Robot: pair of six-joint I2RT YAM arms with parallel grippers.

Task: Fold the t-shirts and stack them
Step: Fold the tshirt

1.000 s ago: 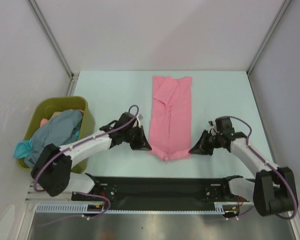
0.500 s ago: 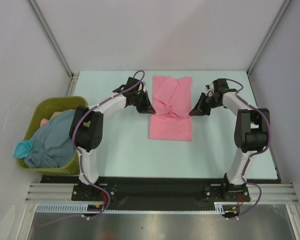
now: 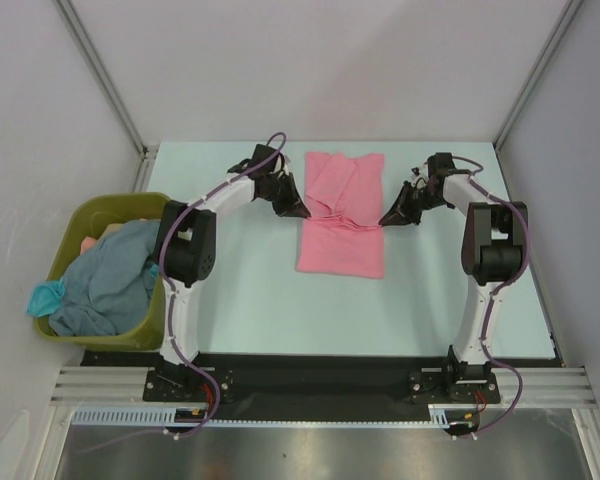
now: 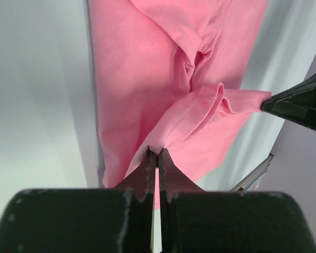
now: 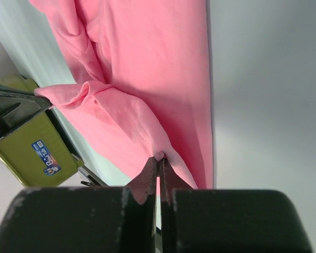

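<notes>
So, left gripper (image 4: 157, 154) and right gripper (image 5: 159, 159) both clamped on pink t-shirt (image 3: 342, 250) hem, dragged up to mid-shirt; half-fold probably nearly done.

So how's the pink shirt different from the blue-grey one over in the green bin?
The pink shirt lies flat on the table, partly folded; the grey-blue shirt is a crumpled heap in the bin. The left end effector and right end effector each pinch the pink shirt; no end effector touches the grey-blue shirt. Both are plain soft cloth.
</notes>
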